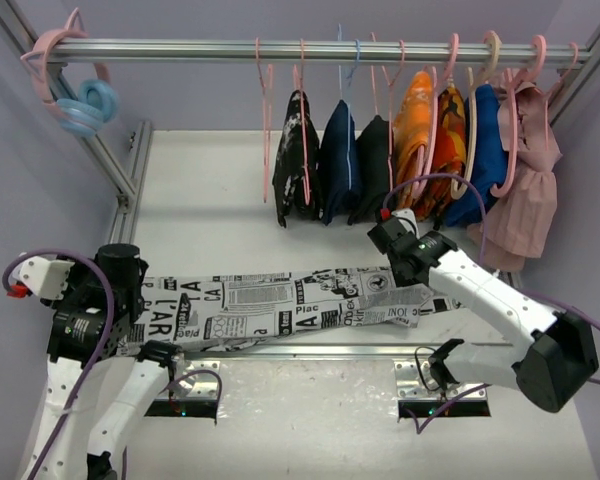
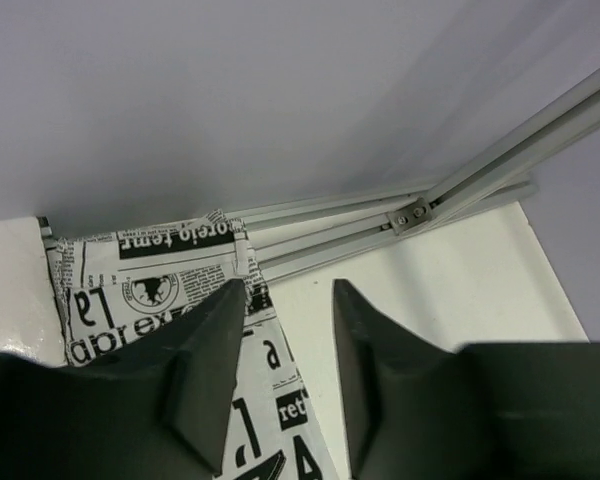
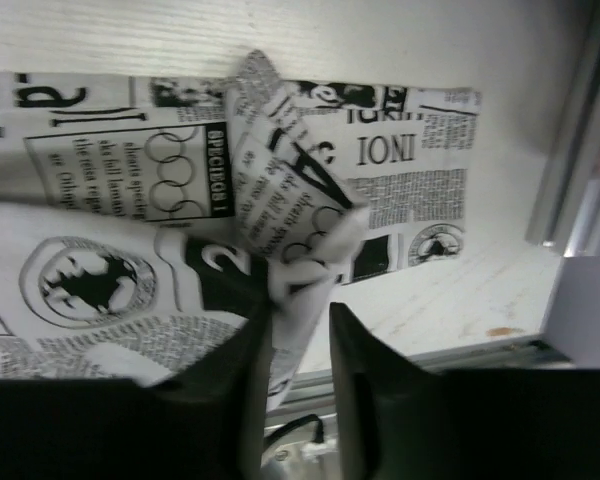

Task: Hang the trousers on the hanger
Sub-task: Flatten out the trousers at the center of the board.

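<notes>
Top view: shows the trousers (image 1: 280,305) stretched flat along the near edge of the table (image 1: 210,200), an arm at each end, likely for tautness; the hanger (image 1: 267,140) on the rail (image 1: 200,47), well apart. Left wrist: finds the left gripper (image 2: 285,290) spread, cloth under one finger only. Right wrist: catches the right gripper (image 3: 300,310) opening at a bunched fold, tips in view.
</notes>
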Tool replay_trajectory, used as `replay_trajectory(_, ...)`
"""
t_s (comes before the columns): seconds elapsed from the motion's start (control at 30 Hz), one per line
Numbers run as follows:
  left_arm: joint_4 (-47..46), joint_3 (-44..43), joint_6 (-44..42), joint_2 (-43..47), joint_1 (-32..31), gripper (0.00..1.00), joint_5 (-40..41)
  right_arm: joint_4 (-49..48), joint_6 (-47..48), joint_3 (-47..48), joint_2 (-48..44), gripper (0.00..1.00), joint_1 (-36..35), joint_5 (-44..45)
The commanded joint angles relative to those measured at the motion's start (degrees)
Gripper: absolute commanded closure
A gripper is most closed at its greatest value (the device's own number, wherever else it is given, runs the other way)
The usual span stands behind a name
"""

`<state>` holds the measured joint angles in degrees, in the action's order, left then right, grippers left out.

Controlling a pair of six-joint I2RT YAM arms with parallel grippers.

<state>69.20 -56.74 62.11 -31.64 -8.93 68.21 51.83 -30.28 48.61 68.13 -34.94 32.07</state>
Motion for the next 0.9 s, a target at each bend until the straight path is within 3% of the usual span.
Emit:
replay_trajectory(0.0,-6.2,1.5,-4.0,-1.8,0.2,0.49,-1.0,0.0,0.3,3.9,6.3,0.57,0.6,3.8)
replay_trajectory(0.07,-11.3,2.1,-7.9,-2.3,0.2,0.31,-3.0,-0.2,0.3,4.8,7.8,0.48,1.1,4.4)
replay_trajectory(0.1,-13.6,2.5,-11.3,-2.8,0.2,0.22,-7.7,-0.2,0.2,5.2,8.6,0.4,2.2,4.1)
replay_trajectory(0.13,-14.1,2.7,-12.2,-3.3,0.2,0.18,-9.0,-0.3,0.2,5.4,8.9,0.35,2.5,3.8)
replay_trajectory(0.43,-19.0,9.8,-9.7,-11.0,0.2,0.07,-33.4,-3.5,-1.0,-1.6,-2.1,0.12,9.8,-5.5)
replay_trajectory(0.57,-24.4,16.0,-7.7,-13.4,0.2,0.07,-42.3,-6.9,-0.6,-6.0,-2.9,0.12,13.2,-11.7)
replay_trajectory(0.63,-27.0,19.0,-4.7,-13.7,0.2,0.07,-46.1,-9.1,-0.2,-7.4,-1.1,0.17,13.9,-16.4)
replay_trajectory(0.7,-28.1,20.8,-2.6,-13.9,0.2,0.07,-46.2,-11.4,0.4,-8.1,0.4,0.37,13.9,-20.2)
replay_trajectory(0.73,-28.0,21.8,-0.9,-14.2,0.2,0.07,-45.5,-13.0,0.8,-8.6,1.6,0.56,13.9,-21.7)
replay_trajectory(0.83,-27.7,23.6,1.3,-14.2,0.2,0.07,-44.9,-14.2,0.5,-8.3,4.2,0.76,12.5,-20.0)
replay_trajectory(0.87,-27.9,24.4,1.6,-13.9,0.2,0.07,-45.0,-14.4,0.1,-7.8,5.2,0.78,10.6,-18.5)
